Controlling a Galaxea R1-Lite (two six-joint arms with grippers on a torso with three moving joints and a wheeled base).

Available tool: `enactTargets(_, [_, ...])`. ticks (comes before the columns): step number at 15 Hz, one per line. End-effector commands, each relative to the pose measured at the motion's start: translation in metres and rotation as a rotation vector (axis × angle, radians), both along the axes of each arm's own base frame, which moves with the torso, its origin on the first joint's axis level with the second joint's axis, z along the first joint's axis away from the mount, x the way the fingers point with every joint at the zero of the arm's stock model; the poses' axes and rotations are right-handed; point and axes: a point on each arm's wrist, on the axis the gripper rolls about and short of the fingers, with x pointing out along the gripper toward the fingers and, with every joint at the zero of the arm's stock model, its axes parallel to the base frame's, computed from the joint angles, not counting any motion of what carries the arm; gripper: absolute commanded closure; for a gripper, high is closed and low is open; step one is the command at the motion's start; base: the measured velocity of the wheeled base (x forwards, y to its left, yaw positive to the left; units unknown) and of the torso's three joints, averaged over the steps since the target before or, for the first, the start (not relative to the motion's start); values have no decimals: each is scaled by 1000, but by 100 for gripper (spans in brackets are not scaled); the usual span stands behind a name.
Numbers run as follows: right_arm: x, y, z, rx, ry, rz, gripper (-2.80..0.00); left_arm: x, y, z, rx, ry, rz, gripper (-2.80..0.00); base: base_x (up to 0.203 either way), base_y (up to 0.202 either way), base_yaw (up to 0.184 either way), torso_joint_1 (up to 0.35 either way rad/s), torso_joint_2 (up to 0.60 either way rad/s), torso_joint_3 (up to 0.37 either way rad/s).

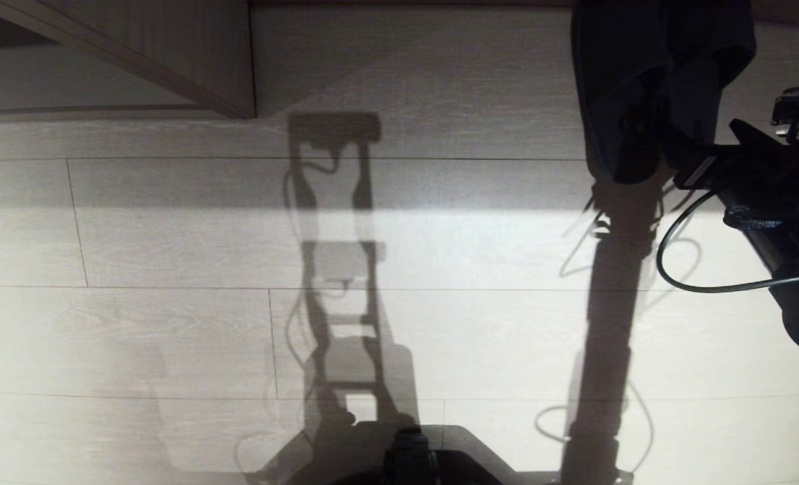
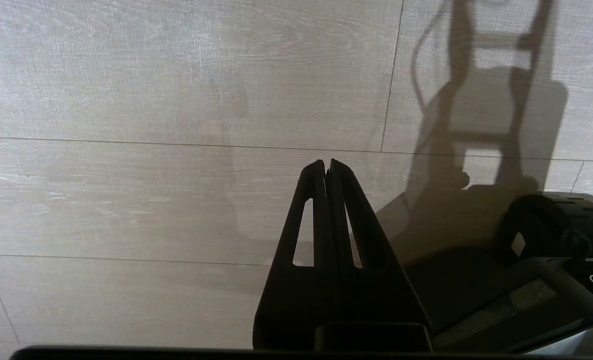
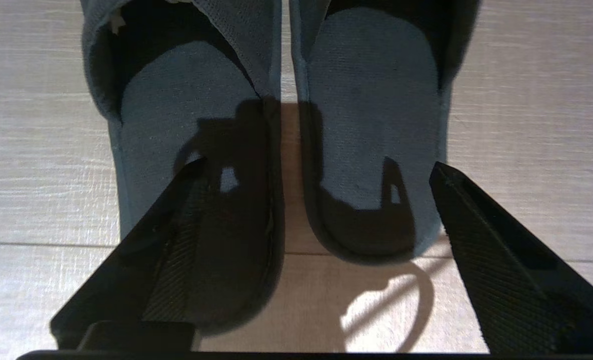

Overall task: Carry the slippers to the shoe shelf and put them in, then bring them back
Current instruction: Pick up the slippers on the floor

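The pair of dark slippers (image 3: 366,115) lies flat on the floor, side by side, heels toward my right gripper (image 3: 317,162). That gripper is open, its fingers (image 3: 501,260) spread wide on either side of the heels and gripping nothing. One finger overlaps the heel of the slipper on its side. In the head view the slippers (image 1: 642,74) sit at the upper right, with the right arm (image 1: 770,202) reaching in from the right edge. The shoe shelf (image 1: 170,60) stands at the upper left. My left gripper (image 2: 325,162) is shut and empty above bare floor.
Pale wood-plank floor (image 1: 170,269) fills the views, crossed by the robot's shadows. The robot's base (image 1: 413,461) shows at the bottom edge. A black cable (image 1: 682,269) loops off the right arm.
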Motion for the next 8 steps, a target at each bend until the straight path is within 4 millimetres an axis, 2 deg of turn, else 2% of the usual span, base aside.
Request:
enactTargets(1, [10, -1, -3, -1, -4, -1, -280, 0, 0, 0, -1, 0, 1, 0, 0, 0, 0, 0, 0, 0])
enactTargets(4, [26, -1, -6, 0, -6, 1, -280, 0, 0, 0, -1, 0, 1, 0, 0, 0, 0, 0, 0, 0])
enactTargets(8, [37, 6, -1, 0, -35, 21, -280, 0, 0, 0, -1, 0, 1, 0, 0, 0, 0, 0, 0, 0])
